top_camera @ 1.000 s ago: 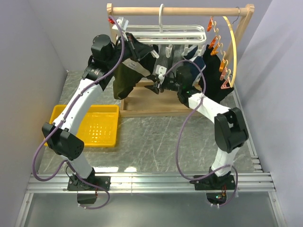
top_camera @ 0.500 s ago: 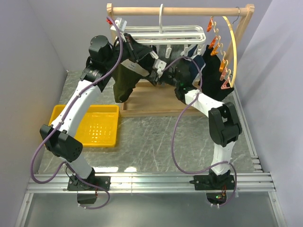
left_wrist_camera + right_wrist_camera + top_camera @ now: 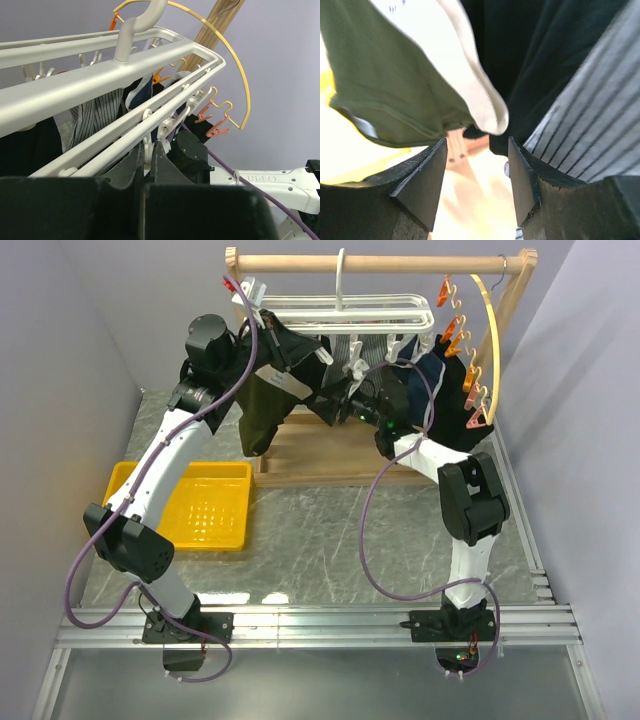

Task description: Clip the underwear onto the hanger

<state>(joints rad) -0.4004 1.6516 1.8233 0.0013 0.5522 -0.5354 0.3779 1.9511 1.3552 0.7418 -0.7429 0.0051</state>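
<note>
Limp, dark underwear [image 3: 385, 80] dangles from my clamped left gripper [image 3: 148, 150]; my right gripper [image 3: 477, 143], jaws apart, should take its beige waistband [image 3: 470, 75] mid-frame.

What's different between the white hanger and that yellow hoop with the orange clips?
The hanger is a flat white rectangular frame of several bars, while the hoop is one thin yellow curved rod. The hanger's clips are white and the hoop's are orange. Both sit under the wooden rail and carry clips.
</note>
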